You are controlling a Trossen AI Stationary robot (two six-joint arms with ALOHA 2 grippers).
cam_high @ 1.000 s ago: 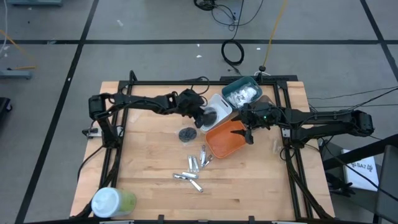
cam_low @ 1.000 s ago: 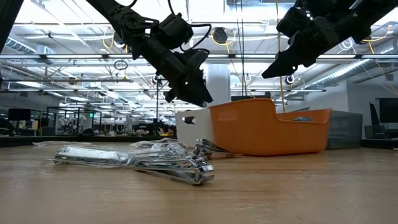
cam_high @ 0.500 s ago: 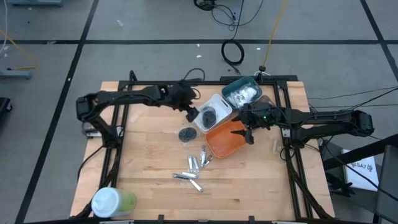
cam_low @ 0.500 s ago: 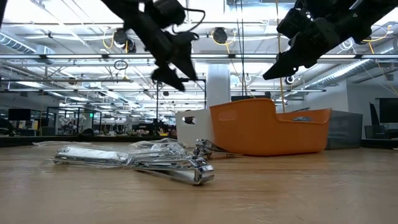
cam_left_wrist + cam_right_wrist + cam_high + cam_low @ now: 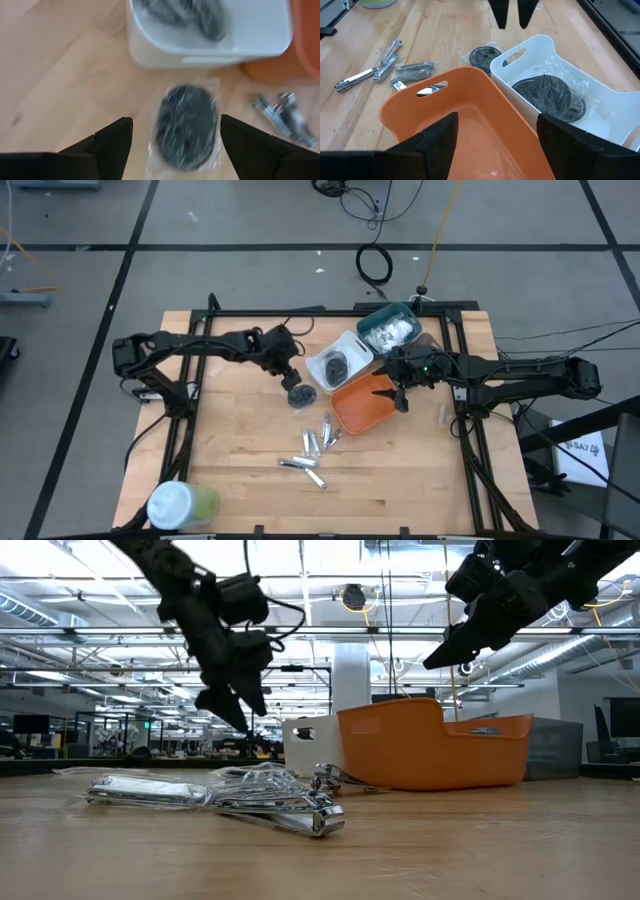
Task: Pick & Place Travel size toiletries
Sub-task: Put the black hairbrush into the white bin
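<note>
A dark grey round disc in clear wrap [image 5: 186,125] lies flat on the wooden table [image 5: 230,440], just in front of the white bin [image 5: 338,363]. My left gripper [image 5: 292,377] hangs open a little above the disc, one finger on either side, touching nothing. The white bin holds another wrapped dark disc [image 5: 547,95]. Several small silver metal items [image 5: 312,450] lie in a loose pile near the table's middle. My right gripper [image 5: 402,392] stays open and empty over the orange bin [image 5: 365,402].
A teal bin [image 5: 388,328] holding white packets stands behind the white bin at the far right. A large white-and-green cylinder [image 5: 178,505] lies at the near left corner. Bare wood stretches along the table's left and near sides.
My left gripper has drawn back from over the white bin, risen, gone toward the table's left and near edges, and come down over the disc on the table. Its fingers stand wider apart than a second ago. My right gripper has kept still.
</note>
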